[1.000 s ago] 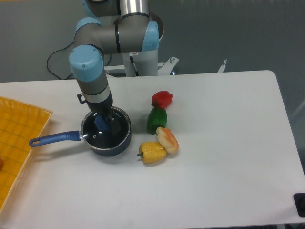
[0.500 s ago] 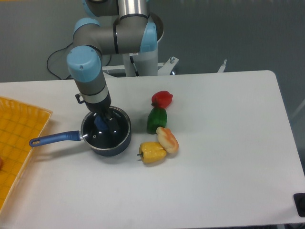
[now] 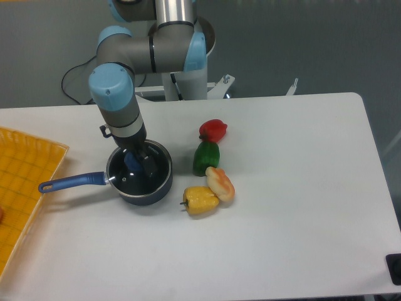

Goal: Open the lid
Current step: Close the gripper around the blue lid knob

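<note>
Three peppers (image 3: 207,168) and a bread roll lie at three o'clock of the saucepan (image 3: 139,172) on the worktop (image 3: 282,207). The lid (image 3: 135,177) sits on it. The pincer (image 3: 135,162) is directly above, at the knob; whether it grasps it I cannot tell.

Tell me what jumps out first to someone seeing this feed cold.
The gripper reaches down onto the lid of the dark blue saucepan at the table's left-centre, around its blue knob. Right of the pan sits a cluster of red, green and yellow peppers.

hand (image 3: 136,160) down at blue knob | lid (image 3: 139,171) on saucepan (image 3: 141,188) | peppers (image 3: 206,158) right
</note>
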Action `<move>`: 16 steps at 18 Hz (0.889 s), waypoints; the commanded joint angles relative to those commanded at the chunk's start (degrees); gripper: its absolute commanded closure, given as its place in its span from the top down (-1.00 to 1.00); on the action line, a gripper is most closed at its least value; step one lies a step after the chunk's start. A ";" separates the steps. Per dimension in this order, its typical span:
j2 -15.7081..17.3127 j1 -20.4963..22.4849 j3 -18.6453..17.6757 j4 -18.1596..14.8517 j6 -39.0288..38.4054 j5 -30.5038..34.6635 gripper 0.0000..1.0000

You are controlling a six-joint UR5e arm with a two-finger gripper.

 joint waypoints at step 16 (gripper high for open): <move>-0.79 -0.26 0.09 0.18 -0.09 -0.18 0.97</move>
